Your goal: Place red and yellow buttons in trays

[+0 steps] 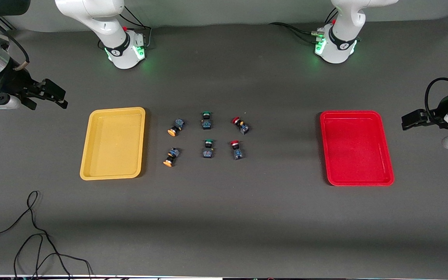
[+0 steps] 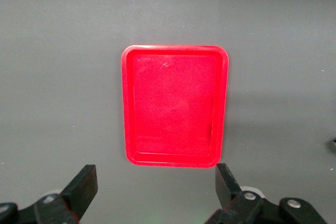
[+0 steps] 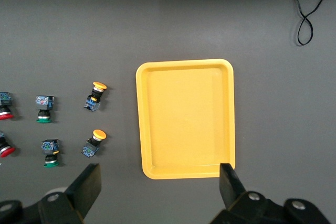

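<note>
Two wide-spread claws, left claw (image 2: 152, 190) outside red tray (image 2: 176, 158), right claw (image 3: 160, 187) outside yellow tray (image 3: 184, 171).

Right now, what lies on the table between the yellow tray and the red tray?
Front view: six buttons lie between the yellow tray and red tray: two yellow-capped, two green-capped, two red-capped.

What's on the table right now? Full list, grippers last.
yellow tray: 1, yellow, empty, toward the right arm's end.
red tray: 1, red, empty, toward the left arm's end.
yellow buttons: 2, orange-yellow caps, on the table beside the yellow tray; second nearer the camera.
green buttons: 2, green caps, middle column; second nearer the camera.
red buttons: 2, red caps, on the red tray's side of the group; second nearer the camera.
cable: 1, black, near table edge.
right gripper: open, waiting outside the yellow tray.
left gripper: open, waiting outside the red tray.
</note>
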`<action>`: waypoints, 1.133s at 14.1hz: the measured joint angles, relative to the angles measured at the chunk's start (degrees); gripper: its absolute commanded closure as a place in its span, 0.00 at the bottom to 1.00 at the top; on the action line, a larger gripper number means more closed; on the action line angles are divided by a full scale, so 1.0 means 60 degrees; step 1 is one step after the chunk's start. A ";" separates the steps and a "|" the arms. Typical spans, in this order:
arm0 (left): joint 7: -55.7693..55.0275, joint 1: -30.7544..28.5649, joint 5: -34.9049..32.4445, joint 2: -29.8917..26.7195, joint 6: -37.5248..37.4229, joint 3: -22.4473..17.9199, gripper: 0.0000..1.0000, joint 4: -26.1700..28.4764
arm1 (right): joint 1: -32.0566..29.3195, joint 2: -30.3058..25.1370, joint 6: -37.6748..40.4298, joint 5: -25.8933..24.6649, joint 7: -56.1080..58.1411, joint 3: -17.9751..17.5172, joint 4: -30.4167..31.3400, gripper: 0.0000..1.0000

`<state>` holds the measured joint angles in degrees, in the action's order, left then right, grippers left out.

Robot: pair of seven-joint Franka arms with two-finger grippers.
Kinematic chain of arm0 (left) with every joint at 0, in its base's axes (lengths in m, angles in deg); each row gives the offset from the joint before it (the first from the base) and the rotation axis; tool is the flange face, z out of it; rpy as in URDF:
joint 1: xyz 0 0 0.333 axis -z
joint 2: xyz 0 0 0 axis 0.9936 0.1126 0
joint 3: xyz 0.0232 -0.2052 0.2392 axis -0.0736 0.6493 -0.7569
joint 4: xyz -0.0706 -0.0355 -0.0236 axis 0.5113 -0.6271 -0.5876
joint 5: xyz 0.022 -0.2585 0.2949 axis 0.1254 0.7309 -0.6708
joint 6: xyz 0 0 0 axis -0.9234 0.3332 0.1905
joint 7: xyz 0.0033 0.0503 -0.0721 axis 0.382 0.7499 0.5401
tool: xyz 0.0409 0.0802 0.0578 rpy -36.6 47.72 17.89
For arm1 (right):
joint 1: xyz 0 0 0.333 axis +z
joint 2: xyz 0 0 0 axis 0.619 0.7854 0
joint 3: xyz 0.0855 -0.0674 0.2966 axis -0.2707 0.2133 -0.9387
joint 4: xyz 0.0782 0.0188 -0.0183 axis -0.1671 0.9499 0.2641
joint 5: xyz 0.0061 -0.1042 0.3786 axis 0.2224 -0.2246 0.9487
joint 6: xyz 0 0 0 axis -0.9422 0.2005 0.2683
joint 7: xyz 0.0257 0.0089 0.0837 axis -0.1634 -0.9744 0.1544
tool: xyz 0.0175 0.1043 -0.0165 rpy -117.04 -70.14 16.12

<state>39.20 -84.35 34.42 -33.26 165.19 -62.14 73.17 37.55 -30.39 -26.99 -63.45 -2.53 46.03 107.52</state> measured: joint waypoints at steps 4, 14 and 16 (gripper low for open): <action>0.0000 -0.0061 0.0082 -0.0030 -0.0086 -0.0001 0.00 -0.0029 | 0.0001 0.0007 0.0142 0.0000 0.0000 0.0000 0.0001 0.00; -0.0033 -0.0052 0.0109 0.0013 -0.0265 0.0355 0.00 -0.0146 | 0.0025 0.0003 -0.1112 0.0102 -0.0543 -0.0021 0.2197 0.00; -0.0281 -0.0042 0.0120 0.0046 -0.0287 0.0537 0.00 -0.0128 | 0.0089 0.0000 -0.2268 0.0328 -0.0863 -0.0064 0.3393 0.00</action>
<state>37.52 -84.60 35.14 -32.98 163.47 -58.91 72.40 38.08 -30.39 -40.60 -61.48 -7.71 45.64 127.88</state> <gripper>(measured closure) 0.000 0.000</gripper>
